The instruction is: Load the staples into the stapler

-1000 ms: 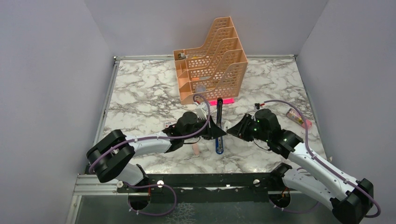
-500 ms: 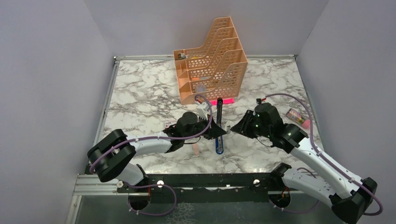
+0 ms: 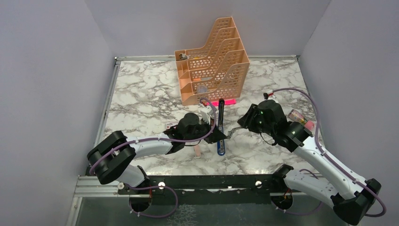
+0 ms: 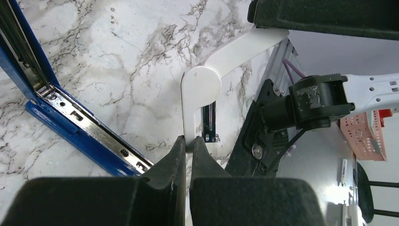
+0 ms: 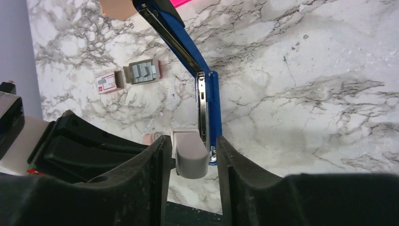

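- Locate the stapler [image 3: 220, 149] at table centre. It is opened out along the 12-to-6 line, with the black upper arm toward 12 o'clock and the blue channel toward 6 o'clock.
- Find the left gripper [image 4: 189, 141] reaching over the stapler from its 9 o'clock, fingers pressed fully together.
- Note the thin white curved piece [image 4: 201, 84] whose lower end meets those fingertips. Cannot tell whether it is pinched.
- Find the right gripper [image 5: 193, 141] at 3 o'clock of the stapler, fingers a narrow gap apart and clamped on nothing.
- Note the pale rounded block [image 5: 190, 160] showing in that gap, clear of the finger at 3 o'clock in the wrist view.
- Locate the box of staples [image 5: 107, 83] on the marble at 9 o'clock of the stapler, well apart from it.
- Find the staple tray [image 5: 142, 71] out of the box, just beside it at its 3 o'clock in the right wrist view.
- Find the orange file rack [image 3: 211, 66] at 12 o'clock of the stapler, with a pink bar [image 3: 228, 101] along its 6 o'clock edge.
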